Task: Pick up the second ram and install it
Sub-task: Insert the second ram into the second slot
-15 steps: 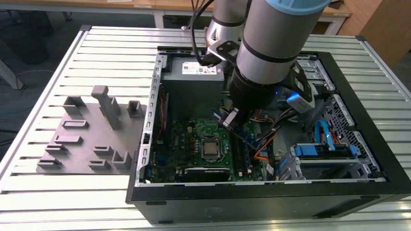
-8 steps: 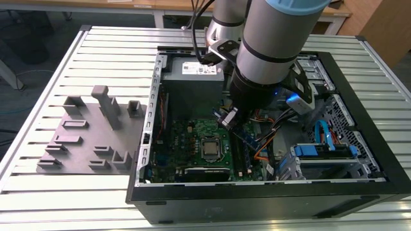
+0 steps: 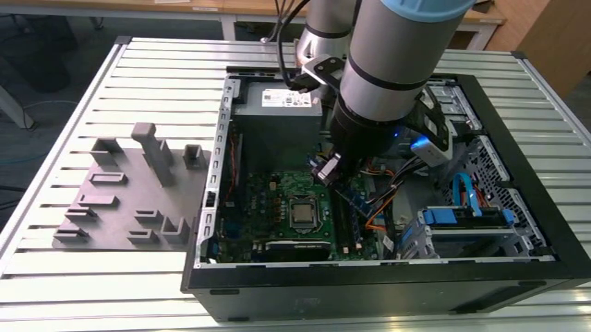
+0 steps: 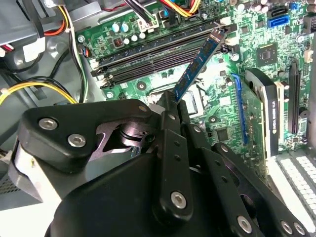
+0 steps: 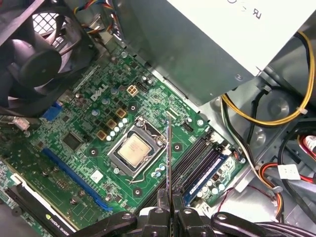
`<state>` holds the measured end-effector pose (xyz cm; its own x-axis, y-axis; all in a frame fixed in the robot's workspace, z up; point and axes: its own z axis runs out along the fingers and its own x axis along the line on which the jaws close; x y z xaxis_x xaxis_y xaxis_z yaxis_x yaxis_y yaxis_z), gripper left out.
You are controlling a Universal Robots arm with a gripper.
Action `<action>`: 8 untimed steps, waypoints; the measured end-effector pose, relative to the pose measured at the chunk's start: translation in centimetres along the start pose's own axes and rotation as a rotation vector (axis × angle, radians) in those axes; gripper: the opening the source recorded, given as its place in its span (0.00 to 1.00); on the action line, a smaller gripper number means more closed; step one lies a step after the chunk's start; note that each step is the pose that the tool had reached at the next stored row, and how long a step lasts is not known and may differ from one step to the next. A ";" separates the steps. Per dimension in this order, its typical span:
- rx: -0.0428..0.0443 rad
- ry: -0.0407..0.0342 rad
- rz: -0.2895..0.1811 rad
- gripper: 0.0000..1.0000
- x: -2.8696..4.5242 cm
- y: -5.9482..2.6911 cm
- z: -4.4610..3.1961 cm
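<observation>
Black and silver, the thick jointed robot arm leans down from the far side into an open black computer case lying on a ribbed grey metal counter. Its wrist is turned downward, so the black end effector hangs just above the green motherboard.

In the second wrist view the end effector is pressed together on one end of the second ram, a slim, long dark-blue memory stick. The stick slants away from the fingers toward the row of long black memory slots. I cannot tell whether its far tip touches them. In the first wrist view the second ram shows edge-on as a thin line rising from the end effector. It lies between the square silver processor socket and the memory slots.

A grey metal power supply box stands close beside the slots, and yellow cables loop near it. A black round fan sits at the board's far corner. On the counter, at the exterior view's left, lies a grey moulded fixture block, well apart from the arm.
</observation>
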<state>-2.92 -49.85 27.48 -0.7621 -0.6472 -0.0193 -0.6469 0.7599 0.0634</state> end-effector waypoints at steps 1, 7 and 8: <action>0.0001 -0.0003 0.005 0.11 0.00 0.00 0.00; 0.0007 -0.0022 0.036 0.11 0.00 0.00 0.00; 0.0008 -0.0026 0.040 0.11 0.00 0.00 0.00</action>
<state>-2.92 -49.85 27.47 -0.7877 -0.6158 -0.0193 -0.6156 0.7855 0.0634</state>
